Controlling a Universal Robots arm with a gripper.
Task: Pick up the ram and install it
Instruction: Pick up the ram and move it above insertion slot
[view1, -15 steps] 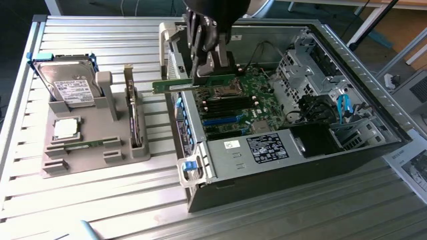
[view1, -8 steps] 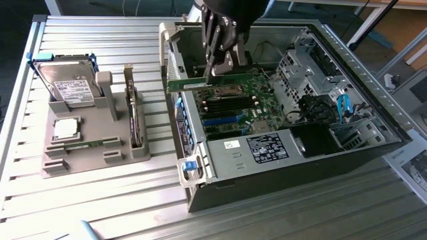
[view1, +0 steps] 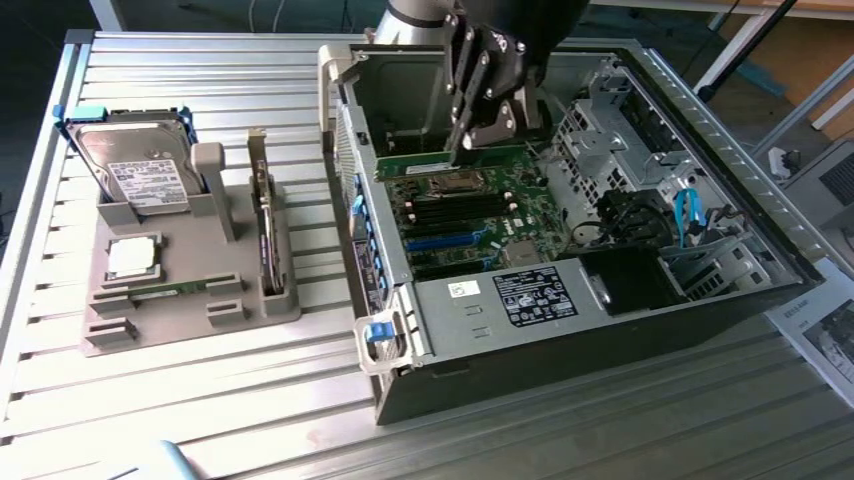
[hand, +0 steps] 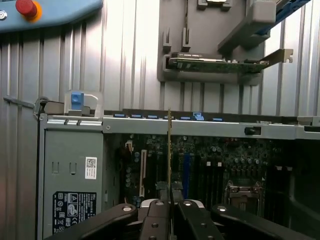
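Gripper (view1: 483, 135) reaches down into open PC case (view1: 574, 350), fingers clamped on the ram (view1: 420, 163). Ram is held level over the far end of the mobo (view1: 467, 215); contact w/ board unclear. At ext. view's left, grey holder (view1: 174, 310) on slatted table (view1: 174, 400) carries hard drive (view1: 134, 170), silver processor chip (view1: 134, 257) & upright expansion card (view1: 267, 240).

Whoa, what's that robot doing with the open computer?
The robot arm's pincer is shut on the ram, a thin green stick. It holds the ram on edge above the motherboard inside the open computer case. The ram doesn't look pushed into a slot yet. On the exterior view's left, a gray holder carries a hard drive.
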